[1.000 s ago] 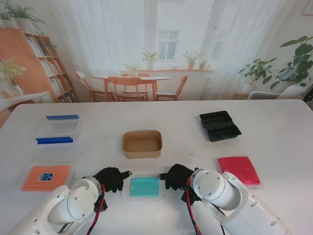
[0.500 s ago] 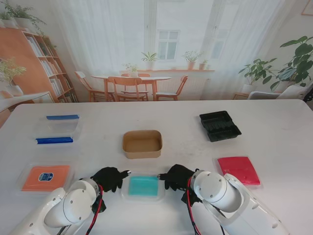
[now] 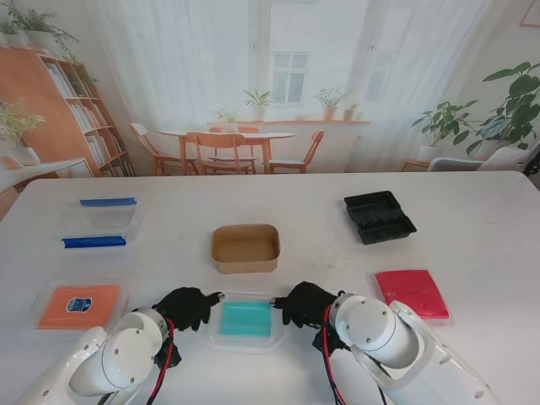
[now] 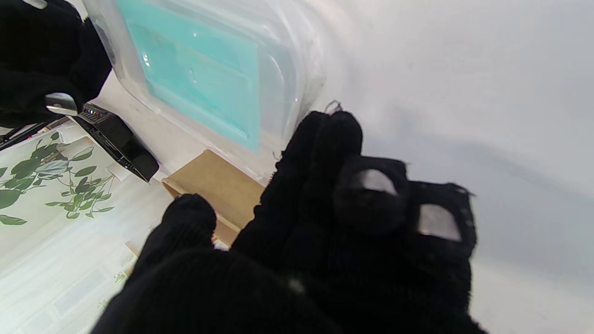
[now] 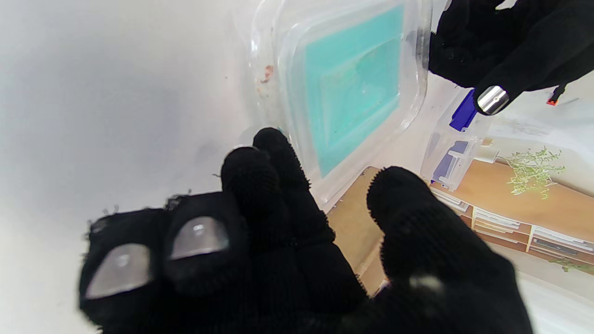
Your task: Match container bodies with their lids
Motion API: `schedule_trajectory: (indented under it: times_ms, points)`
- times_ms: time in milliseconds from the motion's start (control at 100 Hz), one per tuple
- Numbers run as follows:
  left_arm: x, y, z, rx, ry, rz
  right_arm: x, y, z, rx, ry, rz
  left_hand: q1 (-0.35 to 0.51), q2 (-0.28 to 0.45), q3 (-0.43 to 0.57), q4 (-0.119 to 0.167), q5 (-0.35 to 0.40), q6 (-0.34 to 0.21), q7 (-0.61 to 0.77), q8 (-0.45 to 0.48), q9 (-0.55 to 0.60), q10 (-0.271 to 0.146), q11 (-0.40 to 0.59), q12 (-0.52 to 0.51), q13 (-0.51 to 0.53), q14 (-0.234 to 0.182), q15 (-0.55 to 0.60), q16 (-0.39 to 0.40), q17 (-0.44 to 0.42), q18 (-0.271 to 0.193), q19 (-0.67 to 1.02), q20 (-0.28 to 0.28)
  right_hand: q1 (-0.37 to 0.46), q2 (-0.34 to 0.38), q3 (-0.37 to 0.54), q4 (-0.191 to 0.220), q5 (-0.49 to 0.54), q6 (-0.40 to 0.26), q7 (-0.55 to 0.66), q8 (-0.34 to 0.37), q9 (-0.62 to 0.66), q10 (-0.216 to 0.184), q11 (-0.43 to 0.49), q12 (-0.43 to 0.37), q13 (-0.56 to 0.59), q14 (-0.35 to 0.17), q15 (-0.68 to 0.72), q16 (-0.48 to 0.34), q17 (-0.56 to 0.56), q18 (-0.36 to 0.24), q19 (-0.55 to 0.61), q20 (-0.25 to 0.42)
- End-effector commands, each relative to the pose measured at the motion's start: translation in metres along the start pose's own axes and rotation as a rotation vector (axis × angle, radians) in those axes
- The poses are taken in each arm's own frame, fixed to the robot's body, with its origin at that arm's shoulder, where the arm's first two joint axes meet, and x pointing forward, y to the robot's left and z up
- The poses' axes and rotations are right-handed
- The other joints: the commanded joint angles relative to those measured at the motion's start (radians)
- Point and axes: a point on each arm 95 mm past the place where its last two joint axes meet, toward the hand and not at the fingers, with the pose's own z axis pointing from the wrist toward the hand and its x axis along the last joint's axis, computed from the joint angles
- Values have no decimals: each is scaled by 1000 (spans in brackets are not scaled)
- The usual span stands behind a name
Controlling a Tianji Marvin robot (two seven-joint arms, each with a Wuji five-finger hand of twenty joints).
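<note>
While both my hands flank the clear plastic lid with the teal centre [image 3: 245, 320] near my edge of the white table [image 3: 472, 228], I judge the step in hand to be a two-handed pickup of that lid. My left hand [image 3: 186, 307] sits at the lid's left rim and my right hand [image 3: 305, 304] at its right rim. Each has fingertips at or under the edge and thumb apart, and whether either truly grips the rim I cannot tell. In the wrist views the lid seems tilted, possibly just off the surface.

Just beyond it, toward the table's middle, stands the open brown paper tub [image 3: 245, 248], by my guess the matching body. The next move calls for an even lift by both hands, then carrying the lid level over the tub and seating it squarely on its rim.
</note>
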Motion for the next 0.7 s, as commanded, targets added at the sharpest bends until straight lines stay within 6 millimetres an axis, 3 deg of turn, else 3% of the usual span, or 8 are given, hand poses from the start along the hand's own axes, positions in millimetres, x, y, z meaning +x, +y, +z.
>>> schedule_trajectory:
  times_ms: [0,690]
  points:
    - [10,6,-3,-10,34,-19,14,-6,-2,28,46,10,15,30,-18,-22,-32,14,-53,-33,4,-41,11,-5,5,16,-14,7,9,-87,103,23,-24,5,-4,20,-1,57,-37,-15,5,118,33,-9,5,-56,75,9,34,-159,202,1]
    - [12,-5,-17,37,60,-30,27,-3,-10,7,91,17,16,27,-17,-21,-31,17,-55,-33,5,-40,9,-5,5,16,-14,6,11,-86,104,22,-23,3,-1,20,0,57,-38,-16,7,121,30,-10,5,-55,75,9,34,-155,201,7]
